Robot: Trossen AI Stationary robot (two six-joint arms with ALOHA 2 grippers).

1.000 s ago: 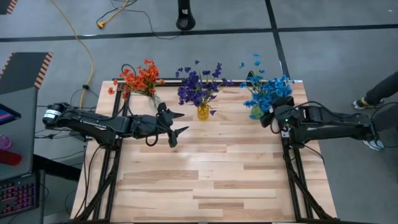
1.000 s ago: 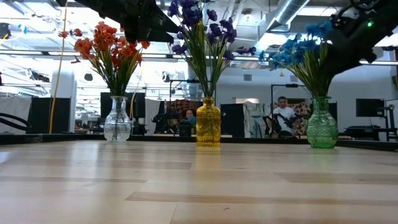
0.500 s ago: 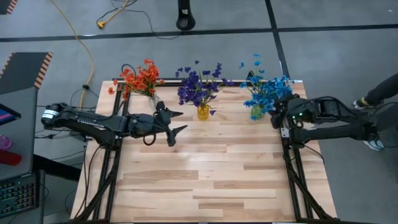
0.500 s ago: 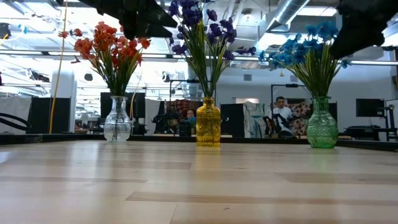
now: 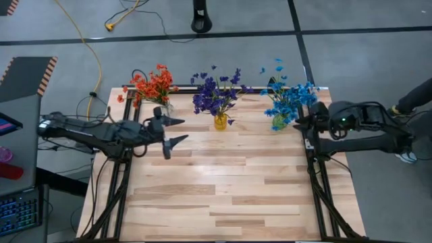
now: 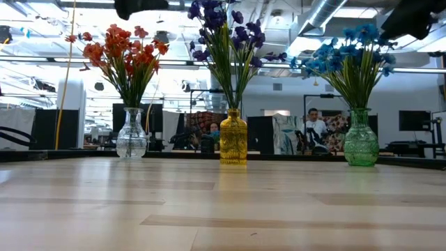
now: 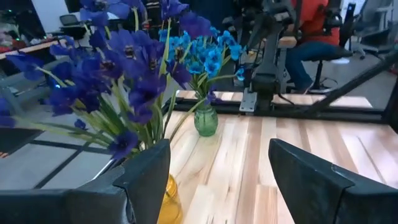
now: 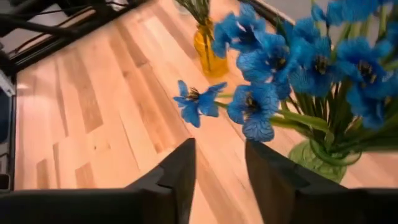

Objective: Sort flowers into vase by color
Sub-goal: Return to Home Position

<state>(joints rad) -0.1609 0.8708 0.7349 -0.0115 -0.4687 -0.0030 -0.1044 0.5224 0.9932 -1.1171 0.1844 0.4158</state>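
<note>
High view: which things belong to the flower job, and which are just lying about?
Job: orange flowers, clear vase; purple flowers, yellow vase; blue flowers, green vase; left gripper, open; right gripper, closing.
Lying about: keyboard, black stand base, yellow cable.

Yellow cable [image 5: 110, 25] is trailing across grey floor [image 5: 364, 67]; ceiling ducts [image 6: 319, 14] are running overhead; person [image 6: 314, 124] is sitting behind.

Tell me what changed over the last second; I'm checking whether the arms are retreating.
The left pincer, open, drew back leftward; the right pincer, closing, pulled rightward away from the bright blue flowers. The clear glass vase, yellow glass vase and green glass vase stayed put with their flowers.
</note>
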